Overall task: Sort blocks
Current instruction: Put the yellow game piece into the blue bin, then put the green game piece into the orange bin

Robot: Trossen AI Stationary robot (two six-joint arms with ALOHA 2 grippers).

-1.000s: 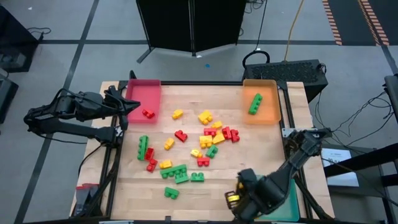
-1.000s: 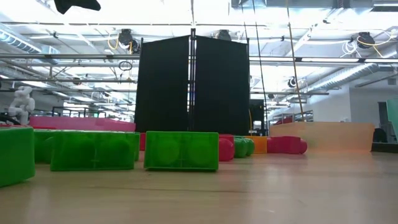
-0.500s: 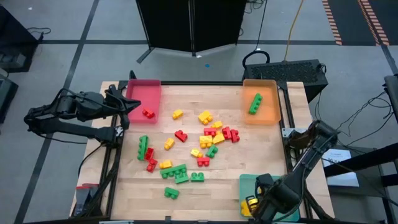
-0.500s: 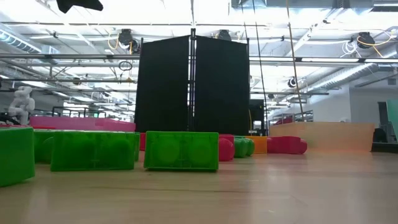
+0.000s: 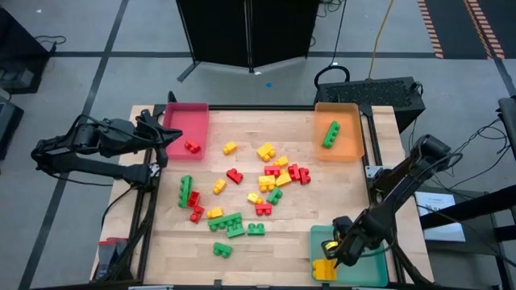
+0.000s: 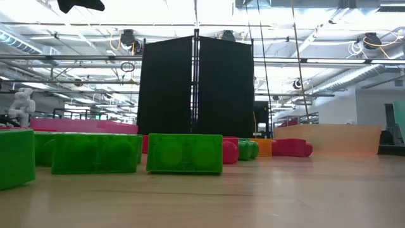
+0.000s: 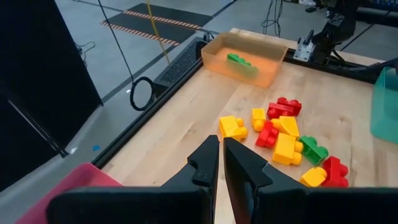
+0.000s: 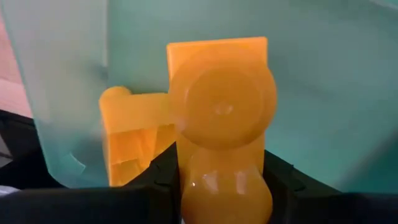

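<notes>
Loose red, yellow and green blocks (image 5: 270,177) lie scattered on the middle of the wooden table; the low view shows green ones (image 6: 183,153) close up. One red block (image 5: 192,147) lies in the red tray (image 5: 187,113) and a green one (image 5: 330,134) in the orange tray (image 5: 337,109). My right gripper (image 5: 332,246) hangs over the teal tray (image 5: 355,270) at the near right corner, shut on a yellow block (image 8: 221,106). A second yellow block (image 5: 325,270) lies in that tray. My left gripper (image 7: 221,155) is shut and waits by the red tray. My right gripper pinches the yellow block between its two fingers (image 8: 277,171), which sit on two opposite sides of its end (image 8: 224,180) nearest the wrist. A round stud (image 8: 221,106) faces the wrist camera. The block is inside the teal tray's outline; whether it touches the floor cannot be told.
The teal tray's wall (image 8: 68,81) stands close beside the held block. The three trays sit at the far left, far right and near right corners. The near left part of the table holds several green blocks (image 5: 222,250). A black screen (image 6: 196,88) stands beyond the far edge.
My right gripper has carried the yellow block from the table's near edge toward the right, over the teal tray, then a little toward the far edge. The teal tray, hidden under the arm before, now shows. The left arm and the loose blocks have kept still.
</notes>
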